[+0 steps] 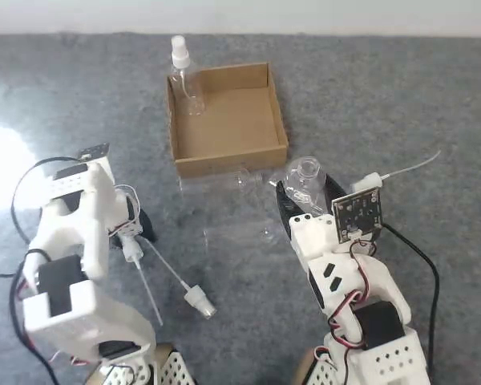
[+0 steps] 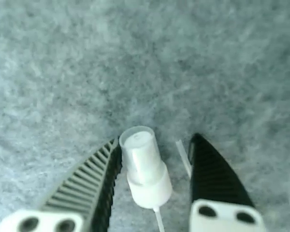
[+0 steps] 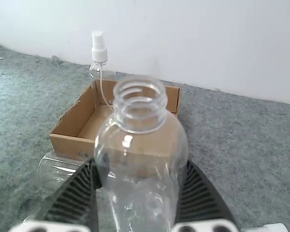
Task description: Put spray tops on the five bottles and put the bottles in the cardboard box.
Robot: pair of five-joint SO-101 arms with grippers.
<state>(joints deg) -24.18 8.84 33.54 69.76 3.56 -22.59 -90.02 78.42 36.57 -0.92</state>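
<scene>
My left gripper (image 2: pixel 154 142) stands open around a white spray top (image 2: pixel 141 166) that lies on the grey table; one finger is close against it, the other stands a little apart. In the high view this spray top (image 1: pixel 132 243) lies at the left arm's tip. My right gripper (image 3: pixel 140 168) is shut on a clear open-necked bottle (image 3: pixel 140 145), held upright in front of the cardboard box (image 1: pixel 224 160). A bottle with a spray top (image 1: pixel 183 76) stands in the box's far left corner.
Another spray top (image 1: pixel 199 301) with its long tube lies between the arms. A third spray top (image 1: pixel 373 178) lies to the right of the held bottle. Clear bottles (image 1: pixel 242 178) lie on the table just in front of the box, one of which (image 3: pixel 58 169) appears in the right wrist view.
</scene>
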